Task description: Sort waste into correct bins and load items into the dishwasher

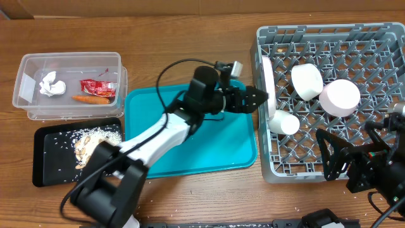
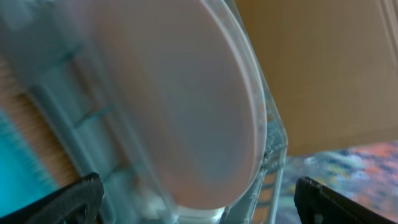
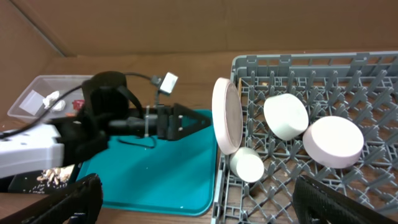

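Observation:
A grey dishwasher rack (image 1: 380, 38) stands at the right. A pinkish plate (image 1: 267, 85) stands on edge at its left wall, also in the right wrist view (image 3: 225, 115) and close up in the left wrist view (image 2: 186, 106). Two white bowls (image 1: 308, 80) (image 1: 340, 97) and a white cup (image 1: 284, 122) lie in the rack. My left gripper (image 1: 253, 100) is open and empty, over the teal tray (image 1: 190, 152), just left of the plate. My right gripper (image 1: 345, 166) is open and empty at the rack's front edge.
A clear bin (image 1: 69, 85) at the left holds a crumpled tissue (image 1: 52, 83), a red wrapper (image 1: 98, 87) and a carrot (image 1: 90, 99). A black tray (image 1: 44, 158) with rice and food scraps lies in front of it.

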